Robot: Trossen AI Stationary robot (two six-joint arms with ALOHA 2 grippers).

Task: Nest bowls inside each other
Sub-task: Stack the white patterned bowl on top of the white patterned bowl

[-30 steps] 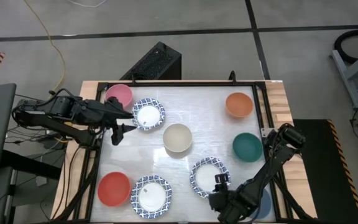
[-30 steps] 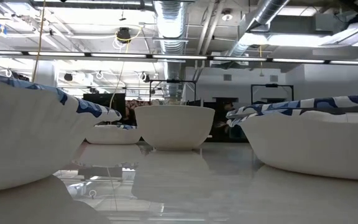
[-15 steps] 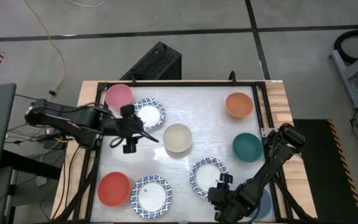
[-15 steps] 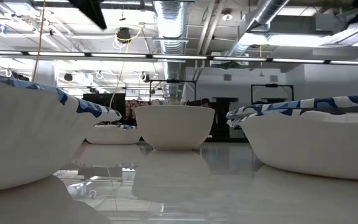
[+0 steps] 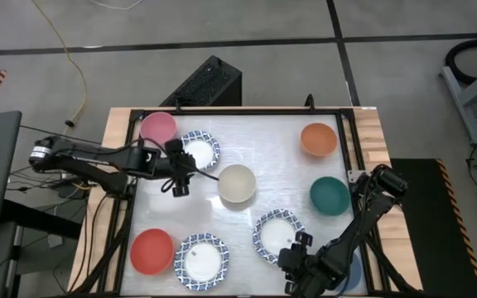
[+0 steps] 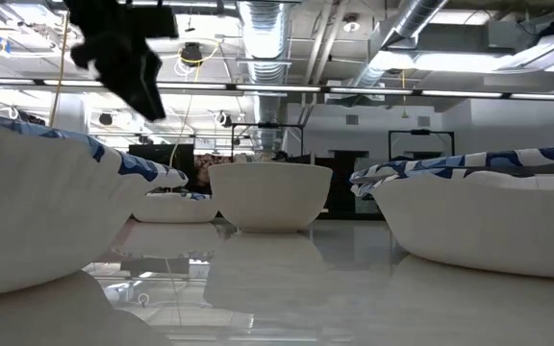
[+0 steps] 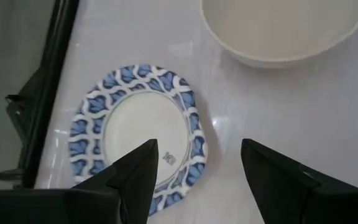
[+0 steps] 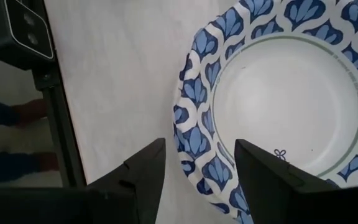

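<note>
Left tool (image 5: pixel 179 175) hangs released at the left centre of the high view, both fingers spread with nothing between them. It sits just below the upper patterned bowl (image 5: pixel 198 151) and just left of the cream bowl (image 5: pixel 237 183). The left wrist view confirms this: the patterned bowl (image 7: pixel 138 134) lies ahead past the dark fingers (image 7: pixel 135 174), and the cream bowl (image 7: pixel 284 28) lies farther on. In the low view the left tool (image 6: pixel 128 53) is well above the desk (image 5: pixel 280 178), so a descent is still required.

The pink bowl (image 5: pixel 157 127) lies at the upper left, touching or nearly touching that patterned bowl. The red bowl (image 5: pixel 151 251) and a second patterned bowl (image 5: pixel 202 260) sit at the lower left.

Right of centre, a third patterned bowl (image 5: pixel 277 234) lies at the lower middle. The right tool (image 5: pixel 298 248), also released and empty, is just below and right of it. In the right wrist view its fingers (image 8: pixel 142 171) straddle the near rim of this bowl (image 8: pixel 278 99). Judged from this, the right arm is nearer a grasp.

The orange bowl (image 5: pixel 318 138) and teal bowl (image 5: pixel 330 195) lie at the right, well apart from both tools. No bowl is nested yet.
</note>
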